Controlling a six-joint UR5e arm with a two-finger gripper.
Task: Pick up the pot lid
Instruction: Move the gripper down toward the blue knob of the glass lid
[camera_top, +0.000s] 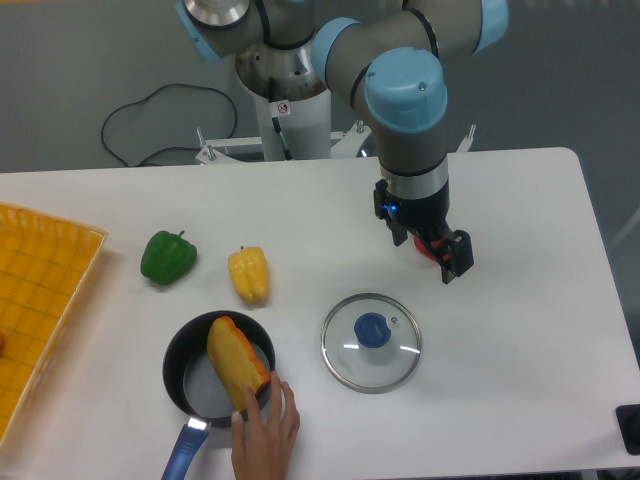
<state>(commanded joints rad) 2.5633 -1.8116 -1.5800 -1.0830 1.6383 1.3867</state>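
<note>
Plainly, the camera view has the pot lid (352, 364) lying on the white table (520, 390), a round sheet of clear glass with a metal rim and a blue knob (373, 330) facing up. The gripper (425, 258) hangs from the grey and black arm (405, 90), beyond the lid and a little to the picture's right of it, well apart from the knob. Its jaws stand open, with a gap between the two dark fingers. Partly hidden behind them is a red object (431, 249), too covered to name. Toward the picture's left, a yellow pepper (249, 275) lies near a green pepper (168, 257), and farther out an orange ridged surface (45, 290) runs along the edge of the view. Nearer the camera sits a dark pan (178, 375) with a blue handle (184, 452); a long yellow-orange item (235, 358) rests inside, leaning across the pan. A person's hand (265, 440) reaches in from the bottom, fingertips over the pan's near rim; whether they touch the item I cannot tell.
</note>
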